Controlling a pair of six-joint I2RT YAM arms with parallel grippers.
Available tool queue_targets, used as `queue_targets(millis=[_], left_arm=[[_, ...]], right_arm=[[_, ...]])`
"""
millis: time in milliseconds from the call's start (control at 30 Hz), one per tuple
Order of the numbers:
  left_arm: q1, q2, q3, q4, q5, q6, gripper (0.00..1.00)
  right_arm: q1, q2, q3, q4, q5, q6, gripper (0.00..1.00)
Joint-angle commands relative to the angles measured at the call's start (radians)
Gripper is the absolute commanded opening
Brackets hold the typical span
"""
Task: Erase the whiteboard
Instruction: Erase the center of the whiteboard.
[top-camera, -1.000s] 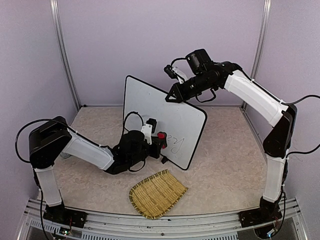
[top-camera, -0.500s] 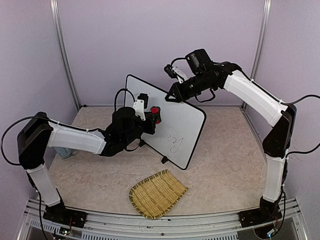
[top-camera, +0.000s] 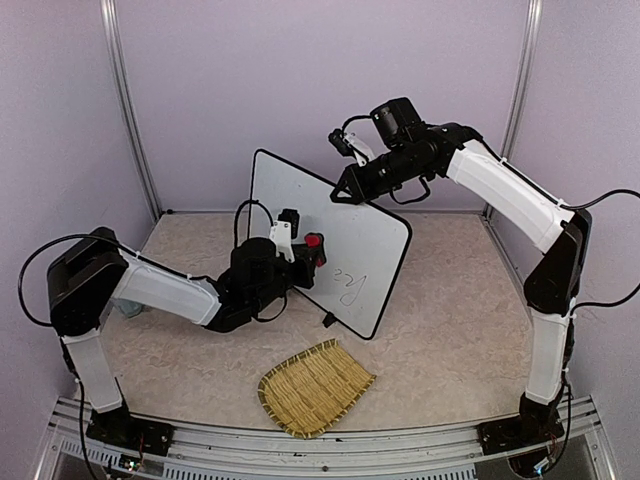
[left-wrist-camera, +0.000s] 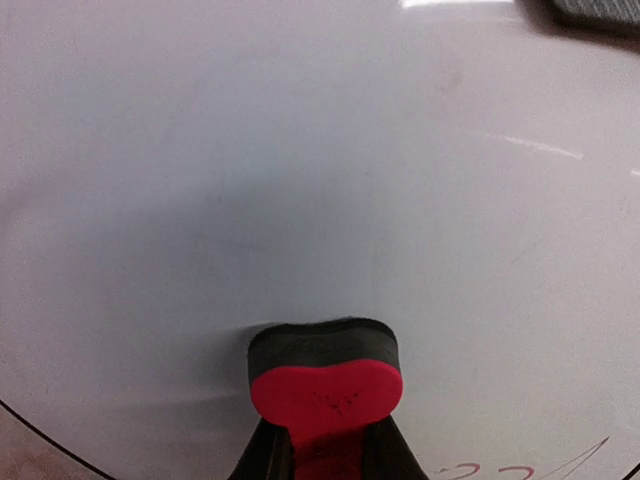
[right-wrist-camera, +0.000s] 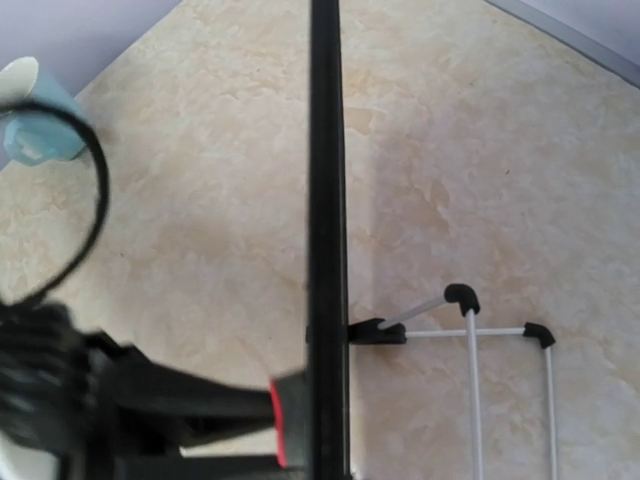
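Note:
The whiteboard (top-camera: 330, 235) stands tilted on the table, with dark handwriting (top-camera: 350, 285) low on its face. My left gripper (top-camera: 308, 250) is shut on a red eraser with a black felt face (left-wrist-camera: 325, 372), and the felt is pressed flat against the board above the writing. Some strokes of the writing (left-wrist-camera: 520, 465) show at the lower right of the left wrist view. My right gripper (top-camera: 347, 193) is shut on the board's top rim (right-wrist-camera: 327, 200), which the right wrist view shows edge-on. That view does not show its own fingers.
A woven straw mat (top-camera: 315, 388) lies near the front edge of the table. A light blue cup (right-wrist-camera: 35, 120) stands at the left behind the left arm. A thin wire stand (right-wrist-camera: 470, 330) props the board from behind. Metal posts rise at the back corners.
My left gripper swept the eraser up the board from beside the writing, then came back down a little. The right gripper and the board have stayed put.

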Motion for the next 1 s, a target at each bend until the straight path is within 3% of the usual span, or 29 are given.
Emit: queue_targets(millis=[0, 433, 667, 967], left_arm=[[-0.02, 0.099, -0.06, -0.007, 0.048, -0.063, 0.19], [-0.027, 0.193, -0.062, -0.044, 0.013, -0.135, 0.18], [-0.005, 0.096, -0.078, 0.016, -0.118, -0.05, 0.19], [0.038, 0.119, 0.024, -0.091, -0.224, -0.075, 0.19]], right_arm=[[0.086, 0.09, -0.048, -0.095, -0.176, 0.002, 0.0], [0.092, 0.086, -0.051, -0.096, -0.175, 0.002, 0.0], [0.094, 0.088, -0.049, -0.096, -0.175, 0.001, 0.0], [0.094, 0.088, -0.049, -0.096, -0.173, -0.001, 0.0]])
